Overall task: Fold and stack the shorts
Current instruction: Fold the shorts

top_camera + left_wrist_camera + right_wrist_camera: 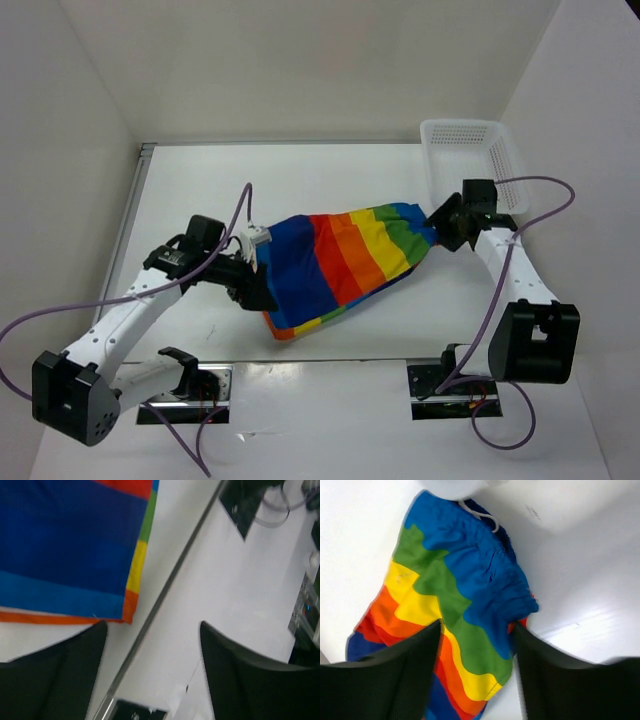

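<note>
Shorts [340,260] lie in the middle of the table [300,180] in the top external view, a slanted rainbow bundle with its dark blue end at the left and its lighter blue end at the right, just near of the white mesh basket [470,150]. The left gripper [262,292] sits at the left end and the right gripper [440,225] at the right end; whether either touches the cloth cannot be told here. In the left wrist view the left gripper [152,625] has its fingers [55,680] spread with only bare table between them, and the near left corner of the shorts [65,545] lies just far of them, a striped under layer showing past the blue. A pinch there could take one layer alone and pull the fold apart. In the right wrist view the right gripper [476,627] is also spread, gripping nothing, over the striped cloth just short of the gathered blue waistband of the shorts [455,590]. The white drawstring [482,516] lies loose at the far end. A finger dragging across that bunched cloth could probably snag it and skew the bundle.
</note>
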Action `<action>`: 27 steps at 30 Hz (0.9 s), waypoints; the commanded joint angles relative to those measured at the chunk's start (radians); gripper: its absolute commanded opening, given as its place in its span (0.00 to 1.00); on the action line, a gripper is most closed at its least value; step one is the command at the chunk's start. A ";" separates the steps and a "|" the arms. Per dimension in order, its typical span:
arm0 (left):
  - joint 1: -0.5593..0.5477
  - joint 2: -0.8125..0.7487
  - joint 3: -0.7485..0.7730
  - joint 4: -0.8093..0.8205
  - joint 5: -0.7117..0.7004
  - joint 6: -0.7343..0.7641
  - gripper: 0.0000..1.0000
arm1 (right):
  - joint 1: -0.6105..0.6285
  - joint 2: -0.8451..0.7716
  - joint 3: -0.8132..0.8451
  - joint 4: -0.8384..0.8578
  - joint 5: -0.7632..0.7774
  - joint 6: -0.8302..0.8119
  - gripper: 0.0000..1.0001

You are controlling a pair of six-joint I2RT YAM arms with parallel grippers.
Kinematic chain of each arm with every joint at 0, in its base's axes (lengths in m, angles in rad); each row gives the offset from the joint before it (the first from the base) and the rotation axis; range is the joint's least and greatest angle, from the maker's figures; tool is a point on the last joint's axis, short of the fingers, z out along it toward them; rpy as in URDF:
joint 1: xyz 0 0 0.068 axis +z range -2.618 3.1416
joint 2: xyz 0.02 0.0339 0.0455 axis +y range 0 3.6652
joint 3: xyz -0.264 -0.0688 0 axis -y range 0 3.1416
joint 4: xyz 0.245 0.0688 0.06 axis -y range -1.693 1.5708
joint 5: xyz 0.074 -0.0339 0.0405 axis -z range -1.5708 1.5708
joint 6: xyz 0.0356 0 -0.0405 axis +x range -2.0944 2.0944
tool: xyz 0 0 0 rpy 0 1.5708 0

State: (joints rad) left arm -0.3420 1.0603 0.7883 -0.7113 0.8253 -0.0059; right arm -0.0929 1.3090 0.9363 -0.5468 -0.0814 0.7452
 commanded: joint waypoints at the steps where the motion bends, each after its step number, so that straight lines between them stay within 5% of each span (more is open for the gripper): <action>1: 0.009 0.013 0.086 0.064 -0.031 0.006 0.79 | 0.074 -0.014 0.075 0.030 0.098 -0.029 0.58; 2: 0.009 0.013 0.098 0.109 -0.044 0.006 0.70 | 0.087 -0.014 0.075 0.010 0.156 -0.029 0.46; 3: 0.009 0.044 0.109 0.125 -0.057 0.006 0.58 | 0.096 -0.031 0.075 0.010 0.181 -0.014 0.24; 4: 0.009 0.058 0.120 0.144 -0.069 0.006 0.50 | 0.096 -0.051 0.053 0.001 0.192 -0.014 0.16; 5: 0.009 0.093 0.143 0.171 -0.096 0.006 0.32 | 0.096 -0.051 0.042 0.001 0.210 -0.014 0.09; 7: 0.009 0.133 0.157 0.202 -0.127 0.006 0.24 | 0.107 -0.054 0.022 0.001 0.226 -0.014 0.04; 8: 0.009 0.171 0.157 0.220 -0.153 0.006 0.26 | 0.107 -0.042 0.006 0.001 0.238 -0.032 0.04; 10: 0.009 0.219 0.157 0.266 -0.185 0.006 0.59 | 0.107 0.016 0.006 -0.011 0.238 -0.067 0.31; 13: 0.000 0.347 0.186 0.306 -0.230 0.006 0.70 | 0.107 0.166 0.039 -0.061 0.213 -0.063 0.79; 16: 0.000 0.423 0.218 0.315 -0.328 0.006 0.78 | 0.107 0.129 0.010 -0.048 0.242 -0.033 0.98; 21: 0.082 0.457 0.168 0.315 -0.473 0.006 0.77 | 0.107 0.015 0.010 -0.024 0.244 -0.024 0.99; 26: 0.162 0.526 0.135 0.358 -0.446 0.006 0.75 | 0.154 0.056 0.021 0.024 0.140 -0.052 0.50; 27: 0.163 0.544 0.135 0.381 -0.437 0.006 0.75 | 0.154 0.077 0.010 0.033 0.118 -0.052 0.47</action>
State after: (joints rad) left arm -0.1898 1.5570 0.9348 -0.3832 0.3912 -0.0048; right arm 0.0380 1.3476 0.9337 -0.5690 0.0975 0.7078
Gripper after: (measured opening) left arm 0.756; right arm 0.496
